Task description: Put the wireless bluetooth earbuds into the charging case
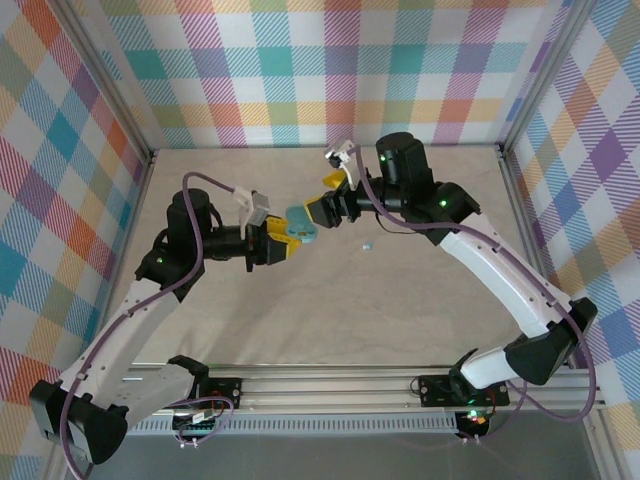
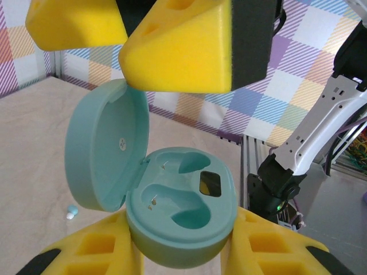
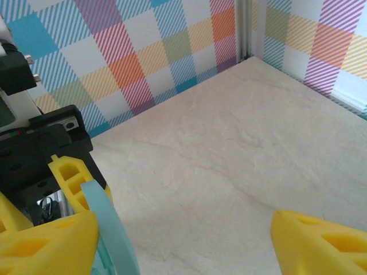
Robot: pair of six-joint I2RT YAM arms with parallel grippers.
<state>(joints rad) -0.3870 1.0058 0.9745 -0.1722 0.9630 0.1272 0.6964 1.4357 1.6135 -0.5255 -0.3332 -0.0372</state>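
Note:
My left gripper [image 1: 283,241] is shut on the base of the teal charging case [image 1: 298,226], held above the table. The case [image 2: 183,212] is open, its lid [image 2: 106,149] swung up to the left, and both sockets are empty. My right gripper [image 1: 326,197] stands open just over the case, and its yellow fingers [image 2: 183,51] hang above the lid's top edge. In the right wrist view the lid's rim [image 3: 112,229] lies against the left finger of the right gripper [image 3: 180,246], with nothing between the jaws. One small teal earbud [image 1: 367,246] lies on the table [image 2: 70,212].
The beige tabletop [image 1: 456,161] is walled by plaid panels [image 1: 320,70] at the back and both sides. A metal rail [image 1: 330,385] with both arm bases runs along the near edge. The right arm's white links [image 2: 321,132] pass to the right of the case.

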